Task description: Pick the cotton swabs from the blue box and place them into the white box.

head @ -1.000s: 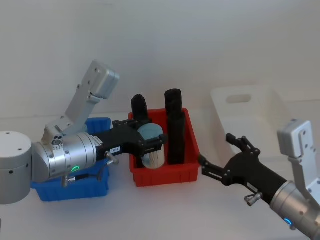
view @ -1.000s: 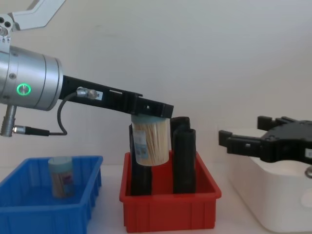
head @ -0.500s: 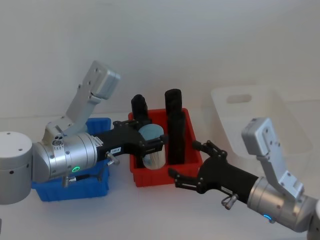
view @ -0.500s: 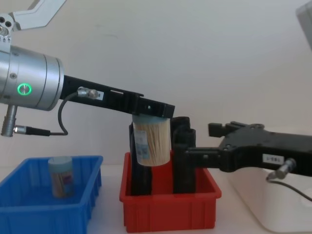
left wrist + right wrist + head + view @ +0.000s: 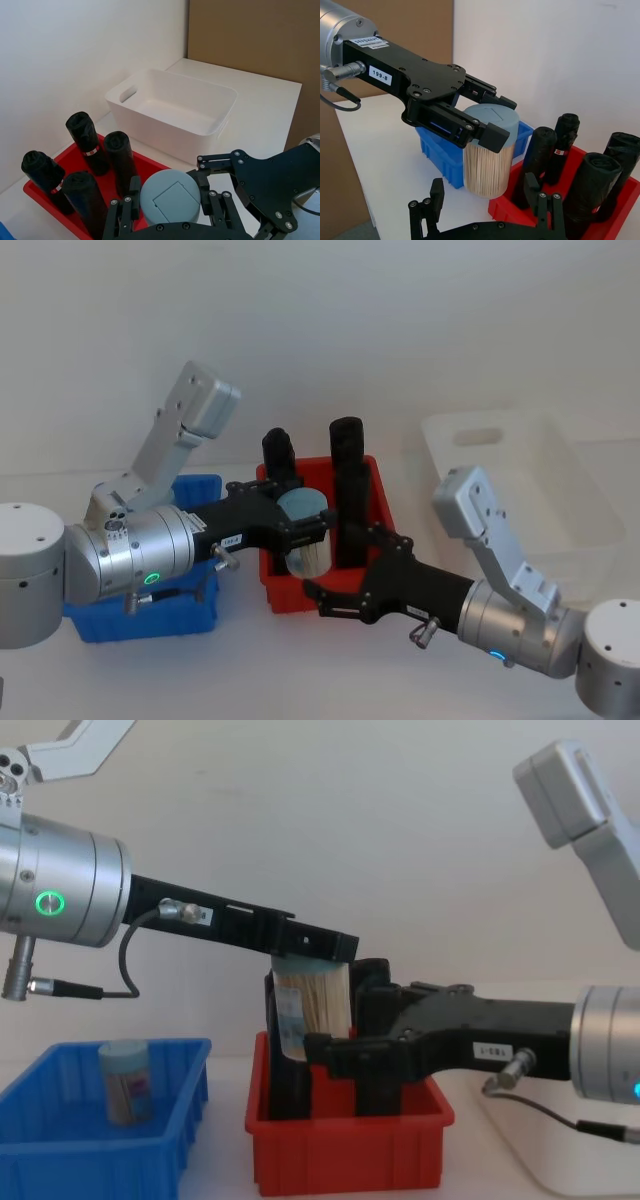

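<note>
One cotton swab tub (image 5: 487, 165) is out of its bin and hangs in the air above the near-left corner of the red bin (image 5: 350, 1160), just beside the black rolls (image 5: 82, 132) standing there. The left pincer (image 5: 312, 950) clamps it at the pale blue lid. The right pincer (image 5: 489, 202) has its jaws spread wide, one on each side of the tub's lower half and not touching it. I judge a hand-over between the arms is being set up.

A second tub (image 5: 127, 1082) stands upright in the blue box (image 5: 60, 1160), at the bench's (image 5: 300, 670) left end. The white box (image 5: 175, 107), on the far side of the red bin, holds nothing. So no tub has been delivered: the first is about halfway across and the second is untouched.
</note>
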Motion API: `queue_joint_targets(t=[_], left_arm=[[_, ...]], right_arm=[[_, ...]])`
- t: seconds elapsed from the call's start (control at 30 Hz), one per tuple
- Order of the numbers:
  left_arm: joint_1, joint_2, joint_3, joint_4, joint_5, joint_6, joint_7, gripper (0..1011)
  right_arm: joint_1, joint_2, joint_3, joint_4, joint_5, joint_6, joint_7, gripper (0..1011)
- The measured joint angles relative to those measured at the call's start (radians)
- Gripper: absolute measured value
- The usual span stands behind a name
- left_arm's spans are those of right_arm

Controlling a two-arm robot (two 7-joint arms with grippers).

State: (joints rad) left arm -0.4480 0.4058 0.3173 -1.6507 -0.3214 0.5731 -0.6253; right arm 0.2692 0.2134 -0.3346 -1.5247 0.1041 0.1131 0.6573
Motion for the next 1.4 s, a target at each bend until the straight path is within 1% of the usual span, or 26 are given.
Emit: queue_joint_targets(t=[0.23, 0.33, 0.57, 0.6, 0.63, 0.67, 0.7, 0.77, 0.8, 0.9, 0.97, 1.03, 1.1, 1.13, 1.17, 1.2, 1.27, 1.3, 1.33, 1.4], left_arm=[[0.000, 0.000, 0.000, 0.000, 0.000, 0.000, 0.000, 671], [0.000, 0.000, 0.000, 0.000, 0.000, 0.000, 0.000, 671], [0.000, 0.000, 0.000, 0.000, 0.000, 0.000, 0.000, 670], [0.000, 0.000, 0.000, 0.000, 0.000, 0.000, 0.000, 671], [0.000, 0.000, 0.000, 0.000, 0.000, 0.000, 0.000, 671], [0.000, 0.000, 0.000, 0.000, 0.000, 0.000, 0.000, 671], [0.000, 0.000, 0.000, 0.000, 0.000, 0.000, 0.000, 671], [0.000, 0.000, 0.000, 0.000, 0.000, 0.000, 0.000, 671], [0.000, 0.000, 0.000, 0.000, 0.000, 0.000, 0.000, 671], [0.000, 0.000, 0.000, 0.000, 0.000, 0.000, 0.000, 671], [0.000, 0.000, -0.001, 0.000, 0.000, 0.000, 0.000, 671], [0.000, 0.000, -0.001, 0.000, 0.001, 0.000, 0.001, 671], [0.000, 0.000, 0.000, 0.000, 0.000, 0.000, 0.000, 713], [0.000, 0.000, 0.000, 0.000, 0.000, 0.000, 0.000, 713], [0.000, 0.000, 0.000, 0.000, 0.000, 0.000, 0.000, 744], [0.000, 0.000, 0.000, 0.000, 0.000, 0.000, 0.000, 812], [0.000, 0.000, 0.000, 0.000, 0.000, 0.000, 0.000, 847], [0.000, 0.000, 0.000, 0.000, 0.000, 0.000, 0.000, 899], [0.000, 0.000, 0.000, 0.000, 0.000, 0.000, 0.000, 899], [0.000, 0.000, 0.000, 0.000, 0.000, 0.000, 0.000, 961]], right_arm=[[0.039, -0.025, -0.011, 0.056, -0.003, -0.011, 0.016, 1002], [0.058, -0.038, -0.017, 0.085, 0.002, -0.019, 0.021, 1001], [0.083, -0.058, -0.026, 0.124, 0.014, -0.033, 0.023, 987], [0.086, -0.061, -0.027, 0.129, 0.015, -0.034, 0.023, 973], [0.090, -0.064, -0.029, 0.137, 0.019, -0.037, 0.023, 935], [0.092, -0.066, -0.030, 0.141, 0.021, -0.039, 0.023, 926], [0.097, -0.070, -0.031, 0.148, 0.024, -0.042, 0.023, 882], [0.102, -0.074, -0.034, 0.156, 0.028, -0.047, 0.023, 826], [0.103, -0.075, -0.034, 0.158, 0.030, -0.048, 0.022, 826], [0.108, -0.079, -0.037, 0.167, 0.035, -0.054, 0.019, 717], [0.110, -0.080, -0.038, 0.170, 0.037, -0.055, 0.017, 687], [0.112, -0.083, -0.040, 0.174, 0.039, -0.058, 0.014, 681], [0.114, -0.084, -0.043, 0.175, 0.041, -0.061, 0.014, 677], [0.115, -0.086, -0.044, 0.177, 0.043, -0.064, 0.012, 669], [0.115, -0.086, -0.045, 0.178, 0.044, -0.064, 0.011, 661], [0.115, -0.086, -0.045, 0.178, 0.044, -0.066, 0.010, 658], [0.116, -0.086, -0.046, 0.179, 0.046, -0.067, 0.007, 652], [0.116, -0.086, -0.046, 0.179, 0.047, -0.069, 0.004, 650], [0.116, -0.086, -0.046, 0.179, 0.047, -0.069, 0.004, 650], [0.116, -0.085, -0.047, 0.179, 0.048, -0.070, 0.001, 650]])
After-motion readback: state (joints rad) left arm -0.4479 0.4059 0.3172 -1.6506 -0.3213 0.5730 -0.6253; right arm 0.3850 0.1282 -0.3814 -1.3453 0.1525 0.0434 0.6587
